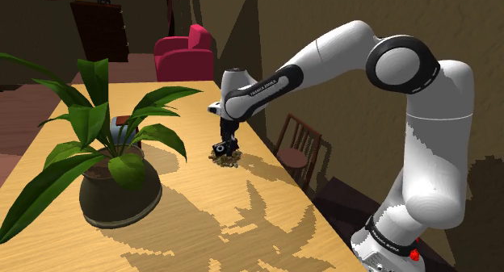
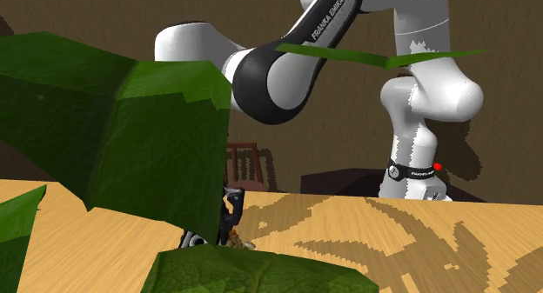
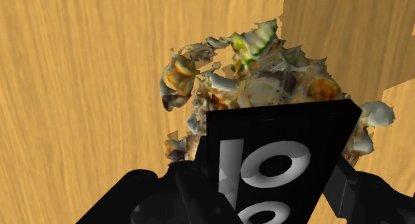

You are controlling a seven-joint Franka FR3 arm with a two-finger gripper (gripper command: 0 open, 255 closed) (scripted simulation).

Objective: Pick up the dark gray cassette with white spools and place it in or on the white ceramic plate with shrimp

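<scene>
Wrist view: jaws closed on cassette [image 3: 279, 164] by side edges, over shrimp plate [image 3: 266, 83]; in shoulder view, 3 o'clock from plant pot [image 1: 119, 194]. Likely light, stiff, slick.

Claw [image 2: 229, 220] and shrimp plate [image 2: 241, 242] mostly behind plant leaves [image 2: 130, 135]; lower part of cassette [image 3: 279, 156] beyond the wrist view's edge

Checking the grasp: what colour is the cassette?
The cassette is black with pale grey spools; wrist view best.

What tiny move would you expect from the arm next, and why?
Probably letting go: the gripper clasps the dark cassette directly over the shrimp plate, close above the food, so a release should drop it there.
</scene>
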